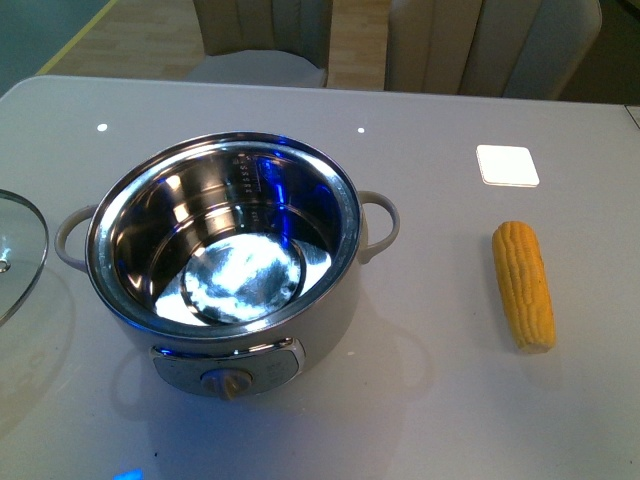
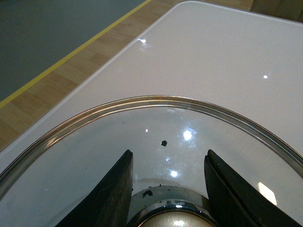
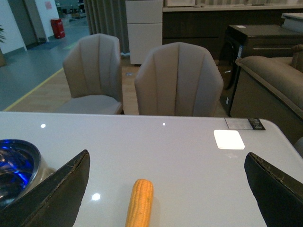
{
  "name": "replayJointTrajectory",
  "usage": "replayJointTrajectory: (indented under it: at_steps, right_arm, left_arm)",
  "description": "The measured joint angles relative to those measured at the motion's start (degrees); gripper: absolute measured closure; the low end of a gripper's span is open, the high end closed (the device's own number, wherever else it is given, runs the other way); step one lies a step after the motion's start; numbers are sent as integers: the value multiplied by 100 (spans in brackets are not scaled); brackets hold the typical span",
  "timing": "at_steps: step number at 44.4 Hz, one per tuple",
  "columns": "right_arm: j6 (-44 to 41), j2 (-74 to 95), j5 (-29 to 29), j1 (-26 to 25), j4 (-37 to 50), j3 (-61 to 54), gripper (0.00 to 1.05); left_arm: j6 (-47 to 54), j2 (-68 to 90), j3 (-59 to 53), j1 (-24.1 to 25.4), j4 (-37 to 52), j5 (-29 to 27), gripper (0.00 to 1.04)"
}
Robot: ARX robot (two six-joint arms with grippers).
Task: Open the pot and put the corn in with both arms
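The cream-white pot (image 1: 230,262) stands open on the white table, its shiny steel bowl empty, control knob at the front. The glass lid (image 1: 15,250) with steel rim sits at the far left edge of the front view. In the left wrist view my left gripper (image 2: 168,163) is shut on the lid's knob (image 2: 171,215), with the lid's glass (image 2: 156,127) spread below it. The yellow corn (image 1: 524,285) lies on the table right of the pot. In the right wrist view my right gripper (image 3: 165,163) is wide open above and on the near side of the corn (image 3: 140,202).
A white square lamp reflection shows on the table behind the corn. Two beige chairs (image 3: 177,80) stand beyond the table's far edge. The table's left edge (image 2: 109,71) runs close to the lid, with wooden floor beyond.
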Motion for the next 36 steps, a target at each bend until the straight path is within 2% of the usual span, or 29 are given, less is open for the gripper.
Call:
replayJointTrajectory:
  at_steps: [18, 36]
  right_arm:
    - [0, 0, 0, 0, 0, 0, 9]
    - [0, 0, 0, 0, 0, -2, 9]
  left_arm:
    - [120, 1091, 1145, 57, -61, 365, 65]
    - [83, 1484, 1392, 96, 46, 511, 65]
